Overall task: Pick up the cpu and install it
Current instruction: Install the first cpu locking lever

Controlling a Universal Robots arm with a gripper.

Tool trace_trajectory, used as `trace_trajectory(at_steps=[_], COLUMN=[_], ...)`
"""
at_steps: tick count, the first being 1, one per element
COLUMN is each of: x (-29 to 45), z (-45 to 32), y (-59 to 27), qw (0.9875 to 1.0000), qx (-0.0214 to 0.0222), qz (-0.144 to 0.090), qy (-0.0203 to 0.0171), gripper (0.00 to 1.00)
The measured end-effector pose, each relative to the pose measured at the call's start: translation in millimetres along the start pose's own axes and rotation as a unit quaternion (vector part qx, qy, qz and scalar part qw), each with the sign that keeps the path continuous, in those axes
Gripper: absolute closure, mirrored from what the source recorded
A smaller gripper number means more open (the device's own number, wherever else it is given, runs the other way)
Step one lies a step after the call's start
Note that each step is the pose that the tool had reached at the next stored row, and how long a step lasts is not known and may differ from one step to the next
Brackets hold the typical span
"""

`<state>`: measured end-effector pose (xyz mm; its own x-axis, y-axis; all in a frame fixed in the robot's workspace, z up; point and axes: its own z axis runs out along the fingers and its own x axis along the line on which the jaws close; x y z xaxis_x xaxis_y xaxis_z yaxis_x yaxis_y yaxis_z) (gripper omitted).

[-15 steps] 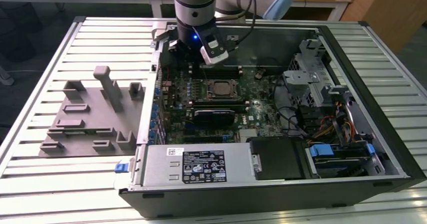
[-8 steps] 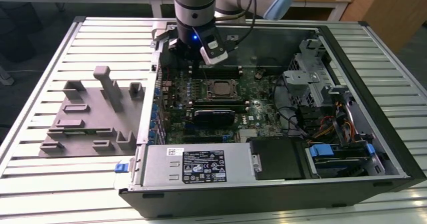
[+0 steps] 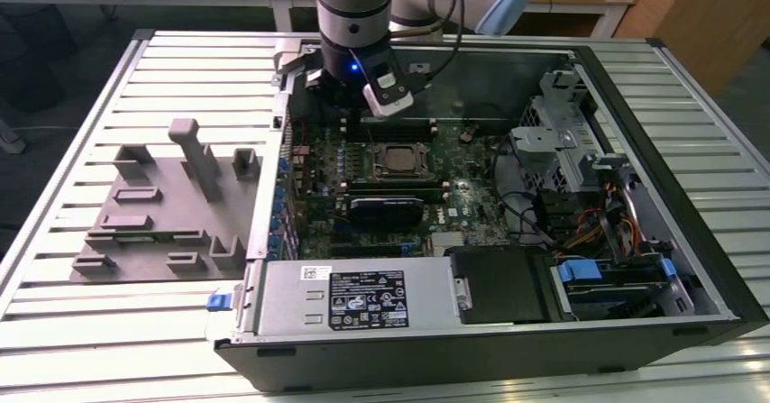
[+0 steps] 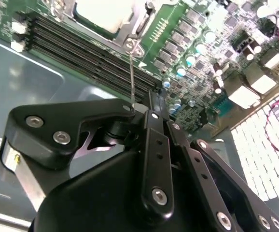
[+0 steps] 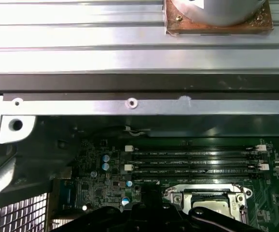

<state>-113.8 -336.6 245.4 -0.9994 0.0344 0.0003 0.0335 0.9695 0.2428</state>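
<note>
Gripper [image 4: 149, 104] sat closest to the second wrist cam, its black linkage in the foreground; whether the jaws were apart or together couldn't be told, the tips being masked by the linkage. A thin wire lever [image 4: 132, 72] ran from the socket [image 4: 132, 36] to the gripper's tip area, touching or v. nearly so; I couldn't tell if it was actually pinched. The cpu [image 4: 101, 14] lay in the socket w/ its pale metal top up and looked flat, framed by the socket's metal bracket; in the exterior view the cpu [image 3: 395, 160] showed mid-board, w/ the gripper [image 3: 355, 105] just beyond the socket's far side, over the memory slots [image 3: 388, 125]. Judged from that, the placing part looked done and the work in hand was at the lever/bracket. To do it well: keep contact on the lever only, move along its natural arc, no side load, since the wire is thin and would bend or slip off smooth pads. Don't press on the cpu top, and keep the linkage clear of the memory slots beside the socket. Further from the socket, in the first wrist view, stood the case wall [image 5: 130, 102], then ribbed table [image 5: 81, 29]. Well away from the socket, outside the case, lay the grey tray [image 3: 121, 268].
</note>
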Motion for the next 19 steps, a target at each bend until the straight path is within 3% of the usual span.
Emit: trace_trajectory(at_steps=[11, 19], x=[-29.6, -31.6], z=[0.2, 0.3], y=[1.0, 1.0], qw=[1.0000, 1.0000], qx=[0.0000, 0.0041], qz=[0.000, 0.000], qy=[0.0003, -0.0008], gripper=[0.89, 0.89])
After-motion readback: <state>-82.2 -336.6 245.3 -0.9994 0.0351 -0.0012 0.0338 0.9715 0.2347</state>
